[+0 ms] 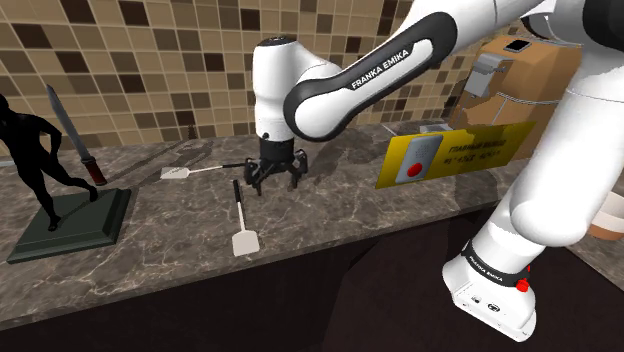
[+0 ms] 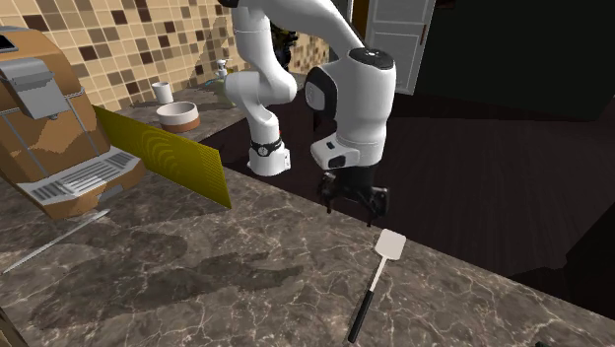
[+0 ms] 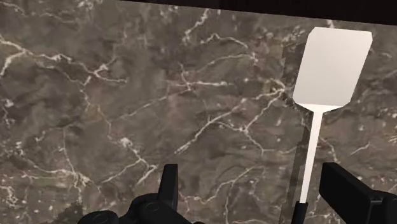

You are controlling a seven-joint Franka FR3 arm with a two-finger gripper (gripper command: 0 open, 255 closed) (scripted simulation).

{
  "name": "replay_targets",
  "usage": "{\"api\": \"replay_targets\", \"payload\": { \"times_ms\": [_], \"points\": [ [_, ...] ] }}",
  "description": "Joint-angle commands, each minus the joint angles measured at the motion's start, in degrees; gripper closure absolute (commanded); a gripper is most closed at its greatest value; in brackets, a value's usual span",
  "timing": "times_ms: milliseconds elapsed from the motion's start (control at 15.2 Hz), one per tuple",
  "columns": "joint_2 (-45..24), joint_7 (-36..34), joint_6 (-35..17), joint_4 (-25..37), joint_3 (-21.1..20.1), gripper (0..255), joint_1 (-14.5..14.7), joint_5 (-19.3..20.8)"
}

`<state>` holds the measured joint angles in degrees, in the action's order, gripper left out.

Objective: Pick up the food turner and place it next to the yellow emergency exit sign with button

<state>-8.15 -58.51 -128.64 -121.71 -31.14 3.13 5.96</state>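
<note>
Dark veined marble counter (image 1: 330, 215) under a tiled wall: the food turner (image 1: 239, 212) lies flat, its thin shaft below the spread jaws of the gripper (image 1: 272, 182), nearer one finger and touching neither. Well off to the jaws' far side stands the yellow sign (image 1: 450, 155). Nothing looks lifted yet; grasping, carrying and placing all remain.

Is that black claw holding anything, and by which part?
Nothing is held. The gripper is open; the thin shaft of the food turner lies below its fingers, untouched.
</note>
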Motion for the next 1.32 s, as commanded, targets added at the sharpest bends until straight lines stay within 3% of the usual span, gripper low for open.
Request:
{"api": "replay_targets", "payload": {
  "times_ms": [0, 462, 1254],
  "points": [
    [-5.36, -4.60, -0.66, 4.23, 0.54, 0, 1.54, 4.35],
    [-20.98, -14.94, 0.78, 20.58, 4.93, 0, 9.22, 14.13],
    [-24.62, -16.18, -3.15, 20.06, 6.47, 0, 10.11, 16.20]
  ]
}}
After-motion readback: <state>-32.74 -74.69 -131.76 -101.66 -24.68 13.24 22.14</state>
